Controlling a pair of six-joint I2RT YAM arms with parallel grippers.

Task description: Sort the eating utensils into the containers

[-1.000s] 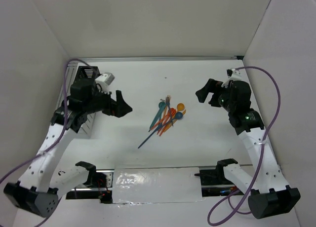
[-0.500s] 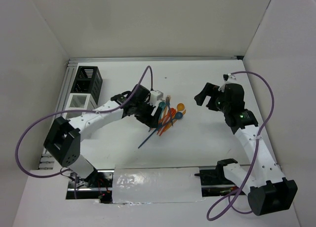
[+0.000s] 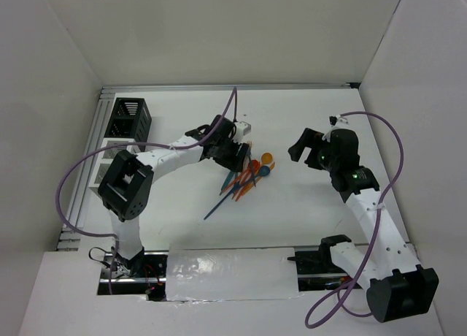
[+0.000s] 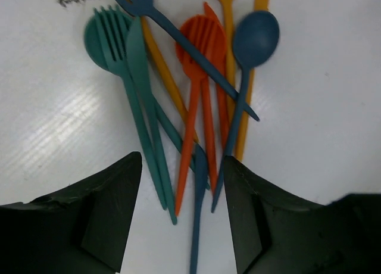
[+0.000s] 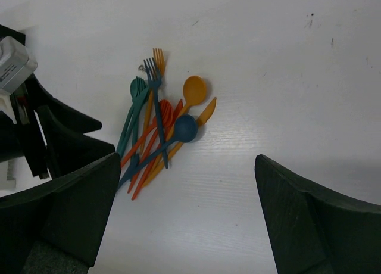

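Left claw (image 4: 183,187) gapes, gripping nothing, astride the heaped utensils (image 4: 202,40) (right claw (image 5: 186,167) spread, idle); closing here could pinch 2 or 3 handles together.

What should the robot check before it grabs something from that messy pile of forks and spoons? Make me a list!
1. Left gripper over the utensil pile: ok, its jaws straddle the handle ends.
2. Left gripper open and empty: ok.
3. Just one utensil between its jaws: not ok, orange, teal and dark blue handles cross there.
4. Right gripper out of the way: ok, open and off to the side of the pile.
5. Containers ready: cannot tell; the black container shows, but its inside is too small to see.
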